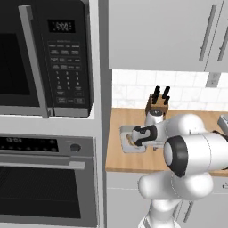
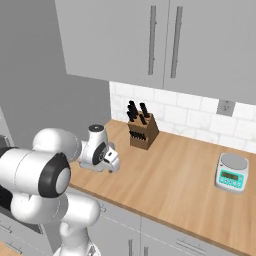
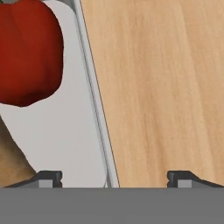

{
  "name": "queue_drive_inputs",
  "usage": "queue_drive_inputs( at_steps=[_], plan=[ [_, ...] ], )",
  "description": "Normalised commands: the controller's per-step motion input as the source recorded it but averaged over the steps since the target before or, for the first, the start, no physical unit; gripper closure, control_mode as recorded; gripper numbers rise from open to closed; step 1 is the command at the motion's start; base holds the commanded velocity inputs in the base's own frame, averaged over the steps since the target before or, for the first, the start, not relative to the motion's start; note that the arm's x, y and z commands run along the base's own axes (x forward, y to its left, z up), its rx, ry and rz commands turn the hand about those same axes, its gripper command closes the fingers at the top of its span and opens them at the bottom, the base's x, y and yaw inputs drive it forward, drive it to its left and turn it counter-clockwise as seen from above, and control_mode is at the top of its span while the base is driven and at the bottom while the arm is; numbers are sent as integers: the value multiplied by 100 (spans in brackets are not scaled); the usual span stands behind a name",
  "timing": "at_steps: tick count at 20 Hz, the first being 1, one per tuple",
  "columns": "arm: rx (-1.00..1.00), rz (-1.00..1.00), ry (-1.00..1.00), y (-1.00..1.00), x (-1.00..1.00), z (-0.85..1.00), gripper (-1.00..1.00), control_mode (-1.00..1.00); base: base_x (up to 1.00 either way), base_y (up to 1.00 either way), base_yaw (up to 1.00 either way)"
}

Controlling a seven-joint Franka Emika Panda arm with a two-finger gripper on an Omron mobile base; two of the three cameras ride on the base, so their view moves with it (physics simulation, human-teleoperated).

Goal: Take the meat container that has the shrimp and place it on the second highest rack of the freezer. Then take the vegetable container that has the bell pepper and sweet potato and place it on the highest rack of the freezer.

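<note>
In the tray (image 3: pixel 65 144), one bell pepper (image 3: pixel 26 52), one sweet potato (image 3: pixel 11 162); gripper (image 3: pixel 114 177) spread wide astride its rim.

My end effector (image 1: pixel 133 138) hangs low over a grey tray (image 1: pixel 124 133) on the wooden counter (image 1: pixel 129 162), knife block (image 1: pixel 158 104) just behind.

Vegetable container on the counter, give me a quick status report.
Gripper open, fingertips straddling the container's rim. Bell pepper and sweet potato inside, container flat on the wooden counter. Not gripped yet. Knife block stands behind, apart.
</note>
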Motion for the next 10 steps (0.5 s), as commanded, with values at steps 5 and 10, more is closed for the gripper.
queue_drive_inputs(
  at_steps=[5, 10],
  plan=[
    [0, -1, 0, 0, 0, 0, 100, -100, 0, 0, 0],
    [0, 0, 0, 0, 0, 0, 100, -100, 0, 0, 0]
  ],
)
